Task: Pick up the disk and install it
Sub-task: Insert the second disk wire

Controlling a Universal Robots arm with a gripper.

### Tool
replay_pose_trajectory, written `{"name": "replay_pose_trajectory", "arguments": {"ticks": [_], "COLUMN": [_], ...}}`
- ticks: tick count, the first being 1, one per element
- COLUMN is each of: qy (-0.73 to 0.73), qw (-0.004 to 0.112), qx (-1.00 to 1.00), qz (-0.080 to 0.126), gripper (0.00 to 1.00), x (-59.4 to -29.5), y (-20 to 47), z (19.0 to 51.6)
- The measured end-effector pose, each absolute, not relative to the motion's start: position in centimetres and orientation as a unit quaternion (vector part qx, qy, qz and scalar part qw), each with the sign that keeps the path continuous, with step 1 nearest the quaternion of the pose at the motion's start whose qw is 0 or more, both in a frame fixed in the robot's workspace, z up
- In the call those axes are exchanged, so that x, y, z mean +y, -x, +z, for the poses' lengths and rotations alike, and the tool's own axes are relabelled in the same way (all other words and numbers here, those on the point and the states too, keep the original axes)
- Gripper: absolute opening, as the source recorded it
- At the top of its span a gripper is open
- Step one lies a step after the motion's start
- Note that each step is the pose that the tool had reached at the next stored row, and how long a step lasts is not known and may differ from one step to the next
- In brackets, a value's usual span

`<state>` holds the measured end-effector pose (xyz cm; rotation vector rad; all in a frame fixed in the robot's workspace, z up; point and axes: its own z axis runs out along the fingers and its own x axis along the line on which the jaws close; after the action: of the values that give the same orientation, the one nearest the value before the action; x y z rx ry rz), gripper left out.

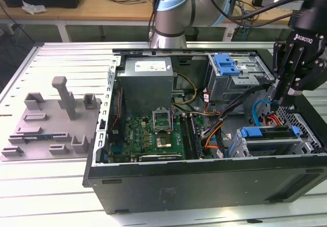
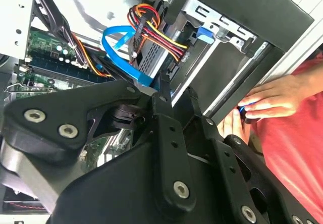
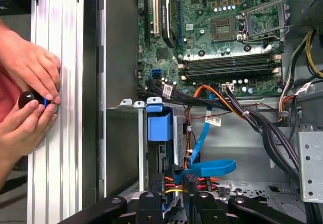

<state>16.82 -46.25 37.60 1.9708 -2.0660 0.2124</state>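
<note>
In the exterior view, the open computer case (image 1: 204,181) lay on its side on the ribbed metal table (image 1: 46,186), with its dark wall nearest the camera. A grey plastic holder (image 1: 53,122) sat on the table at the exterior view's left, well apart from the case. Inside the case, the green motherboard (image 1: 153,135) lay in the middle. At the lower right, the disk (image 1: 271,134) sat down in a grey metal cage (image 1: 286,145) – its blue bracket showed along the top. In the first wrist view the blue bracket (image 3: 160,127) showed too, beside a looped blue cable (image 3: 212,167).

The gripper (image 1: 276,104) hung just above the disk at the exterior view's right. Its fingers (image 3: 190,181) were partly open and held nothing.

Outside the case, two hands (image 3: 25,93) pinched a small dark round thing (image 3: 28,99) on the table.

Farther back stood the grey power box (image 1: 145,81), another cage with a blue latch (image 1: 227,66) – and the arm's big silver joint (image 1: 173,12).
</note>
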Motion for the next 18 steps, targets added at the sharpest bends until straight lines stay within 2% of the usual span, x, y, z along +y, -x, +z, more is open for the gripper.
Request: {"name": "replay_pose_trajectory", "arguments": {"ticks": [18], "qy": [-0.678], "qw": [0.139], "qx": [-0.719], "qz": [0.073], "gripper": [0.30], "x": [-45.91], "y": [-16.22], "z": [36.57]}}
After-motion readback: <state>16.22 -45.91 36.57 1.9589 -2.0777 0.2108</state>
